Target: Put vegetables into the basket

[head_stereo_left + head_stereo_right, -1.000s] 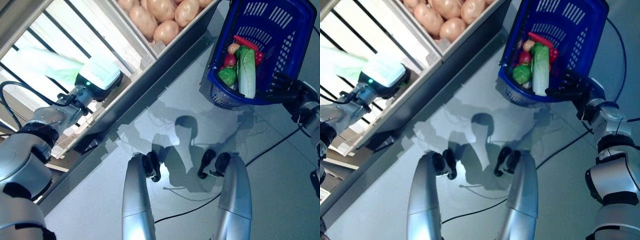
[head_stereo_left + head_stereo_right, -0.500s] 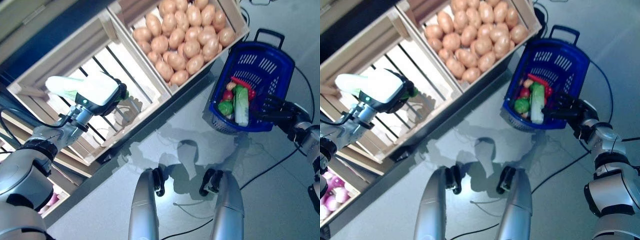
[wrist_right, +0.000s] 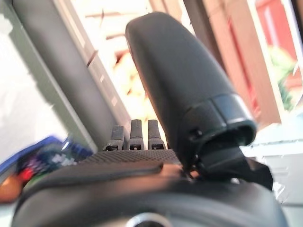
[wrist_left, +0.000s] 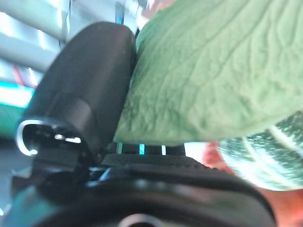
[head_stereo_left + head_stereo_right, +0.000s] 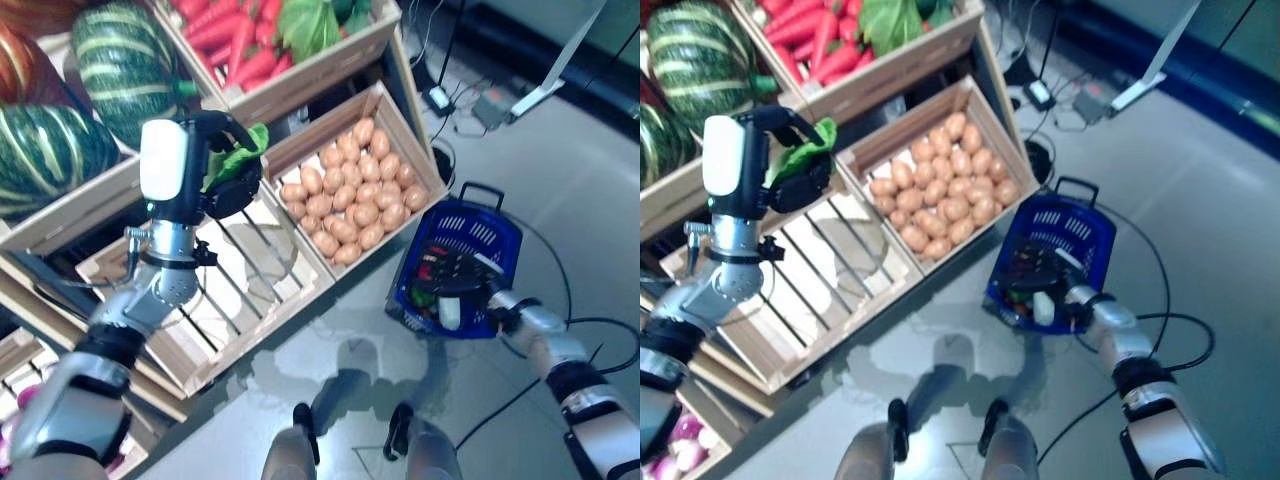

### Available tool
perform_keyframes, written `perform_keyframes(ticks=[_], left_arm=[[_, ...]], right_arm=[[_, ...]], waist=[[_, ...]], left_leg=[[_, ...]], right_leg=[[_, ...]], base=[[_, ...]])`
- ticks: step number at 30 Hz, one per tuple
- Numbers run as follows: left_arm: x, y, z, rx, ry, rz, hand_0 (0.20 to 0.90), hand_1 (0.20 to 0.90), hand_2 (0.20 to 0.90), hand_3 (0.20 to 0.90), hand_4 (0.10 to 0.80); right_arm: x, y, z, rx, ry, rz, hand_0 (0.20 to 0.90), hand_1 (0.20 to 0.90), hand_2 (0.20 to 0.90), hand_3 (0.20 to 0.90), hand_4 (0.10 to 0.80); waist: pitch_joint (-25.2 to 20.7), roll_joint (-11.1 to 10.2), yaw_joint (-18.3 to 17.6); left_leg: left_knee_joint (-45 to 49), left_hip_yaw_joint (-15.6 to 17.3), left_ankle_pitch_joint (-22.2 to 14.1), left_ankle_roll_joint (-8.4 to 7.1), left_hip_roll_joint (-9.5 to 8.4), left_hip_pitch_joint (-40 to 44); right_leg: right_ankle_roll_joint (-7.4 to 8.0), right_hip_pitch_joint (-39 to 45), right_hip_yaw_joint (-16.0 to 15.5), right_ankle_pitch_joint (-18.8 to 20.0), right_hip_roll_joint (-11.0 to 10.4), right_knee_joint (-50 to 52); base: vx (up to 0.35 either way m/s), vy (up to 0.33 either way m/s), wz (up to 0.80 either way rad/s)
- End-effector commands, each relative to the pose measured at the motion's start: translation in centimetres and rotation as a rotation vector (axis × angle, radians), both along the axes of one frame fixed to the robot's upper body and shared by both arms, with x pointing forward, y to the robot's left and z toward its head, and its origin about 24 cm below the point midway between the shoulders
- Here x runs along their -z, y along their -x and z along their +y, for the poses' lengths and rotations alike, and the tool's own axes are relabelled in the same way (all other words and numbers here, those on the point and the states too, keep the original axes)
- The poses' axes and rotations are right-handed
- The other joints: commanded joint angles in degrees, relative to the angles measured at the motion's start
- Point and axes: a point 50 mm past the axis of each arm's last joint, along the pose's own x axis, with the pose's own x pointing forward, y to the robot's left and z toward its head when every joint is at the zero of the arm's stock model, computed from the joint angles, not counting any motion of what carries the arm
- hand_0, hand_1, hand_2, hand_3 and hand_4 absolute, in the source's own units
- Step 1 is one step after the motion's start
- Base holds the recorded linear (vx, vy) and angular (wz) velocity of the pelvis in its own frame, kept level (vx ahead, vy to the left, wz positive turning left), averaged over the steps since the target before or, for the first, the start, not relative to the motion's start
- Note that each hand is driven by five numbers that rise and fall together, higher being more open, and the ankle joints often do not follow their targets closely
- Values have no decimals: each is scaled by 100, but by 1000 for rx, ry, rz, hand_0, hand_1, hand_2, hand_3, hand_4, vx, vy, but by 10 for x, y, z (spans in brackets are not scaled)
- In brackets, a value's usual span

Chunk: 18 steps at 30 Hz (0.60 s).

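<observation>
My left hand [image 5: 228, 178] is shut on a leafy green vegetable [image 5: 236, 152] and holds it up above a slatted wooden crate [image 5: 245, 270]. In the left wrist view the green leaf [image 4: 213, 71] lies against the thumb [image 4: 80, 94]. The blue basket [image 5: 482, 226] stands on the floor at the right. It holds a pale long cabbage [image 5: 449, 312] and small red and green vegetables. My right hand [image 5: 463, 285] is over the basket's near rim. Its fingers [image 3: 135, 135] are straight.
The wooden stand [image 5: 330, 70] with its crates fills the left and top. One crate [image 5: 420, 160] stands right next to the basket. Cables and a power adapter [image 5: 490, 100] lie on the grey floor beyond it.
The camera has tilted up, so the upper crates now show. My left hand has lifted the leafy vegetable higher above the slatted crate. The right hand stays by the basket.
</observation>
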Motion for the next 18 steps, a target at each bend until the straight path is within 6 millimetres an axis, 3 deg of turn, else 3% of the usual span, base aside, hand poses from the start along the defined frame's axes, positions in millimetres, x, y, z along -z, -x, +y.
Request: perform_keyframes(ticks=[1, 3, 11, 18], left_arm=[[-15, 2, 0, 139, 236, -24, 300, 300, 300, 300, 400], [-8, 5, -8, 202, 319, -2, 300, 300, 300, 300, 400], [3, 13, -22, 503, 616, 137, 300, 300, 300, 300, 400], [11, 6, -40, 587, 632, 238, 300, 300, 300, 300, 400]], right_arm=[[-13, -1, 9, -21, 3, -113, 900, 900, 900, 900, 800], [-16, 1, 20, -45, -3, -133, 900, 900, 900, 900, 800], [-51, 5, 57, -245, 18, -263, 900, 900, 900, 900, 800], [-60, -5, 70, -265, 59, -245, 900, 900, 900, 900, 800]], waist=[[-1155, -153, 54], [-1245, -199, 44], [-1386, -237, 87], [-1396, -242, 102]], left_leg=[[-818, -148, 85, 290, -423, 269], [-818, -206, 74, 259, -423, 250], [-818, -239, -49, 170, -380, 347], [-818, -188, -113, 172, -349, 565]], right_leg=[[117, 920, 126, 583, -26, -1506], [118, 1075, 99, 728, 49, -1831], [83, 1170, 133, 581, 200, -1831], [27, 1369, 119, 513, 234, -1831]], base=[[18, -98, -11], [-10, -91, -2], [-43, -59, -11], [7, -28, -5]])
